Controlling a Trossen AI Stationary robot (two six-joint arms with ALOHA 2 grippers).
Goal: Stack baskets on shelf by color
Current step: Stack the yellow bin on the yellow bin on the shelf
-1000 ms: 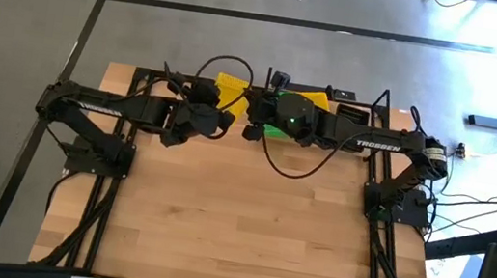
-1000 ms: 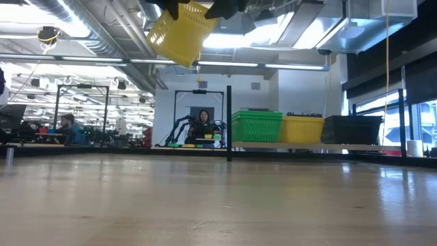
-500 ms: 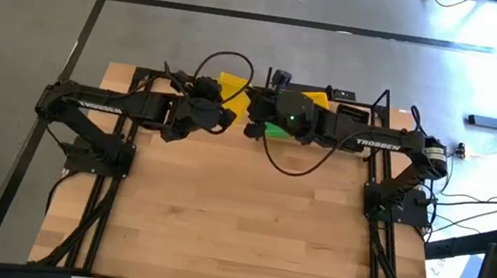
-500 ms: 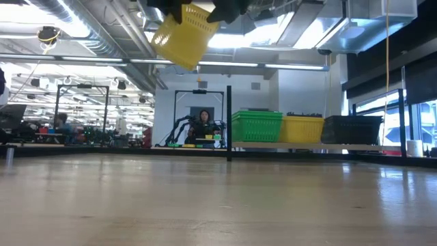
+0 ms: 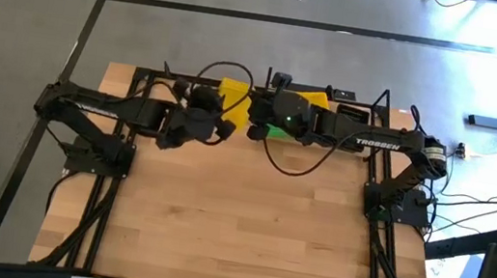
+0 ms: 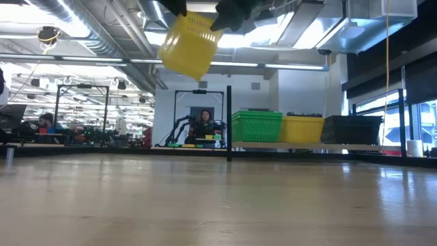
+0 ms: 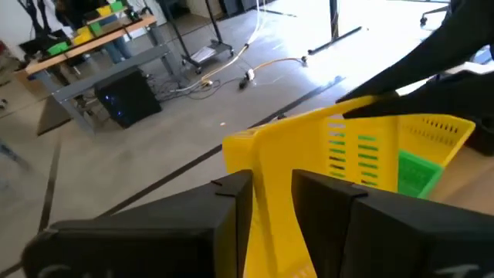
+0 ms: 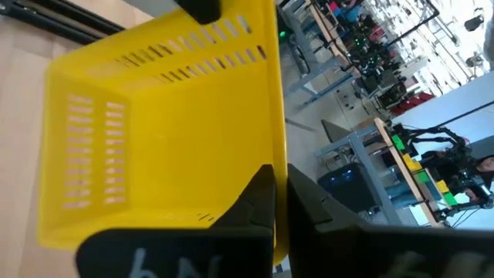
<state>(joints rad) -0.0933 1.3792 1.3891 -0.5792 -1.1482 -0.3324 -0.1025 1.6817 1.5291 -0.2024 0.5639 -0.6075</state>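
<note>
Hands swap now: your right gripper (image 8: 279, 202) pinches the yellow basket (image 8: 162, 123) (mid-air); pull the open left gripper (image 7: 272, 202) away.

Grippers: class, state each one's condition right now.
Left gripper: jaws open astride the yellow basket wall.
Right gripper: jaws shut on the yellow basket's rim.

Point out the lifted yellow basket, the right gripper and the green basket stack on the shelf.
Yellow basket (image 6: 189, 46): low view, on its slotted side wall.
Right gripper (image 8: 279, 193): right wrist view, between the fingertips pinching the basket's rim.
Green basket stack (image 6: 257, 127): low view, on its front wall.
</note>
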